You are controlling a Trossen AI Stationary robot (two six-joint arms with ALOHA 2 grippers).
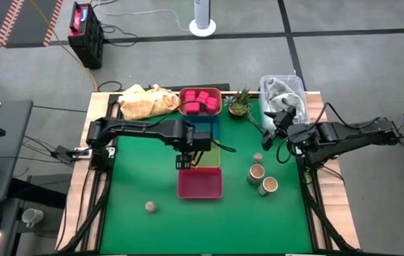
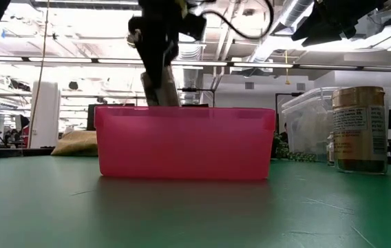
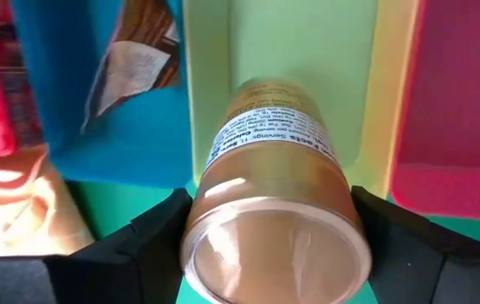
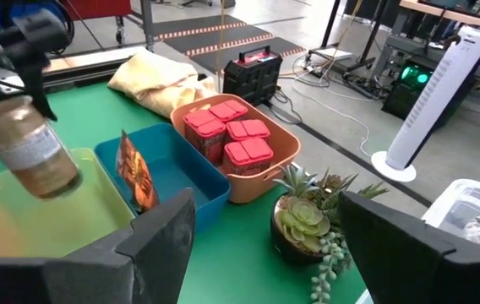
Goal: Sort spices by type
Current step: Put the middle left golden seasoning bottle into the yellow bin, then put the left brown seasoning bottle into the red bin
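My left gripper (image 1: 184, 158) is shut on a tan spice jar with a white label (image 3: 274, 169) and holds it over the yellow-green tray (image 3: 341, 76). The same jar (image 4: 35, 154) shows tilted in the right wrist view. Two more tan cylinders (image 1: 257, 173) (image 1: 269, 186) stand on the mat at the right. Beside them is a tiny round jar (image 1: 257, 157), and another (image 1: 150, 206) sits near the front left. Pinkish-red boxes (image 1: 199, 99) fill the orange tray (image 4: 284, 160). My right gripper (image 4: 278, 241) waits open at the table's right side. My left gripper pinches the jar's round side wall (image 3: 202, 228) between its two fingers (image 3: 151, 232), at the end nearest the wrist. The fingers come from above and point steeply down. The jar hangs tilted below them, lifted clear above the yellow-green tray.
A blue tray (image 1: 205, 125) with a brown packet (image 4: 136, 173) lies behind the yellow-green one. A pink tray (image 1: 200, 183) lies in front. A potted plant (image 1: 239, 104), a clear bin (image 1: 284, 91) and a yellow cloth bundle (image 1: 145, 99) line the far edge.
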